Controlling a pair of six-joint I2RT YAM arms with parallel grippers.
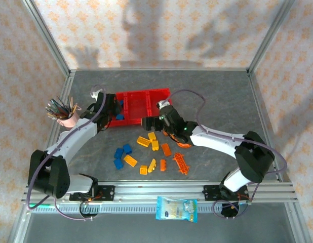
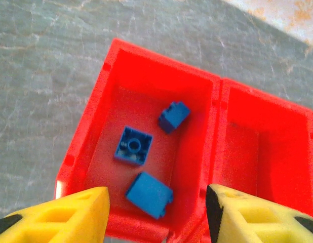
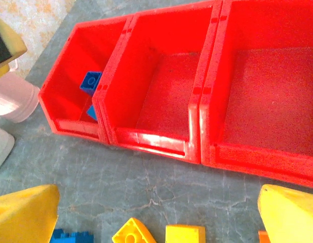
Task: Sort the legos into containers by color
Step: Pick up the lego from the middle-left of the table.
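The red containers stand at mid-table as three joined bins. Three blue legos lie in the left bin; the nearest one rests on the floor just below my left gripper. That gripper hovers over this bin's near wall, open, with nothing between its yellow fingers. The middle bin and right bin look bare. My right gripper is open above the table in front of the bins, over two yellow legos. Loose blue, yellow and orange legos lie scattered nearer the arms.
A pink pen cup stands left of the bins, close to my left arm. An orange ladder-like piece lies at the right of the loose pile. A plastic packet sits on the near rail.
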